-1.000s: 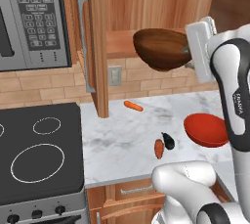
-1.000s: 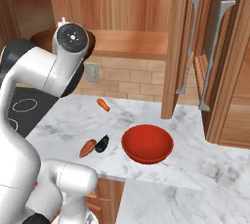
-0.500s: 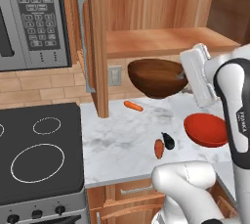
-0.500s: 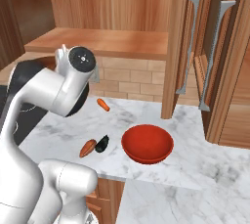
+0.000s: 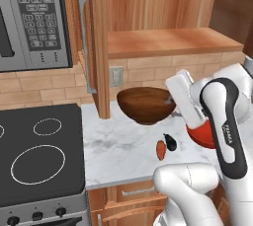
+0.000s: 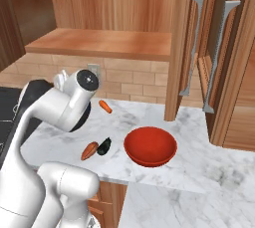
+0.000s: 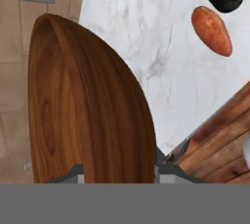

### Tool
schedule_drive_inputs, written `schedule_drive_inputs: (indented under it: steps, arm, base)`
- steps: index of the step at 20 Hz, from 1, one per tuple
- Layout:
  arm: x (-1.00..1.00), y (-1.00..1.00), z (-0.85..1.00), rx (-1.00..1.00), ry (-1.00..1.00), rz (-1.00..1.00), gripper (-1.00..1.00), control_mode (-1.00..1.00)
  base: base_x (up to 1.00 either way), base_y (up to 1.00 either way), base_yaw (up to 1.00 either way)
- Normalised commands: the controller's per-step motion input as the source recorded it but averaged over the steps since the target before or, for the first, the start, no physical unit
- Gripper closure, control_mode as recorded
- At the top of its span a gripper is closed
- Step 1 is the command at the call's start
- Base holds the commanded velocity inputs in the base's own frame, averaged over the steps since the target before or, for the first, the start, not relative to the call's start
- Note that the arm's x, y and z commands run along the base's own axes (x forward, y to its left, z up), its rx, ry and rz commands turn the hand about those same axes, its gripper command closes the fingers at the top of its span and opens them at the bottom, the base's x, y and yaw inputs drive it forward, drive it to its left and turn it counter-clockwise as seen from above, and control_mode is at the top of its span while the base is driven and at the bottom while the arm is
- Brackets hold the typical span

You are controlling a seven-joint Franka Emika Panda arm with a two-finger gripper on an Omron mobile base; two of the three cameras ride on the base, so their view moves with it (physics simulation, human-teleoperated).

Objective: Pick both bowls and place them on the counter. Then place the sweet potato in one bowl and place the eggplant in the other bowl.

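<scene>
The gripper (image 7: 117, 171) is gripping the side of the brown bowl (image 5: 146, 104), its fingers wide apart, with one fingertip seen on each side of the wall in the hand view. The brown bowl is held in the air above the counter (image 5: 118, 146), below the open wooden shelf (image 5: 168, 42) and just right of the cabinet post (image 5: 100, 47).

The sweet potato (image 5: 161, 149) and the eggplant (image 5: 170, 142) are laid side by side on the counter, touching or nearly so, in front of the brown bowl and below it. The red bowl (image 6: 150, 145) is set upright on the counter to the right of the eggplant, near it but apart. A carrot (image 6: 104, 106) is seen farther back, near the brick wall, behind the brown bowl.

A black stovetop (image 5: 39, 156) is joined to the counter's left edge, with a microwave (image 5: 32, 20) mounted above it. An outlet plate (image 5: 115, 76) is fixed to the wall above the brown bowl.
</scene>
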Motion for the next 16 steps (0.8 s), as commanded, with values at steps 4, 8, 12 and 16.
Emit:
schedule_drive_inputs:
  steps: [4, 8, 12, 16]
  arm:
    - [0.03, 0.02, -0.54, -0.01, 0.08, 0.03, 1.00, -1.00]
    - [0.32, 0.28, -0.59, -0.08, 0.02, 0.01, 1.00, -1.00]
    - [0.46, 0.35, -0.58, -0.04, 0.00, 0.02, 1.00, -1.00]
    - [0.41, 0.22, -0.59, -0.05, 0.01, 0.02, 1.00, -1.00]
  base:
    - [0.00, 0.00, 0.00]
    - [0.00, 0.00, 0.00]
    - [0.00, 0.00, 0.00]
    - [0.00, 0.00, 0.00]
